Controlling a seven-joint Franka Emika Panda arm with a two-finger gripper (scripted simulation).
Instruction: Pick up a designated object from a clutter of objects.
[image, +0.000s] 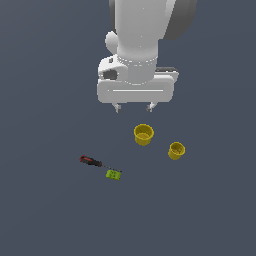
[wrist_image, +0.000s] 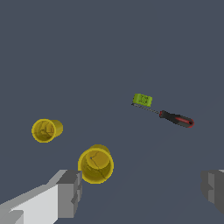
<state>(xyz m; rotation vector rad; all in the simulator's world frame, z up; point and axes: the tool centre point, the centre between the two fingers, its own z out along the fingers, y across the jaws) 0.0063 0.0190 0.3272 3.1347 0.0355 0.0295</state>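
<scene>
The screwdriver (image: 97, 163) has a stubby red-and-black handle and a thin dark shaft whose tip lies touching or just beside the small green block (image: 113, 174). It rests flat on the grey floor (image: 45, 210), well apart from the fingers (image: 118, 107) and off to the exterior view's left of them. The gripper (image: 134, 107) hangs above with its fingers spread wide and holding nothing; the larger yellow cup (image: 143, 134) stands upright near them, the smaller yellow cup (image: 176, 150) farther off.
</scene>
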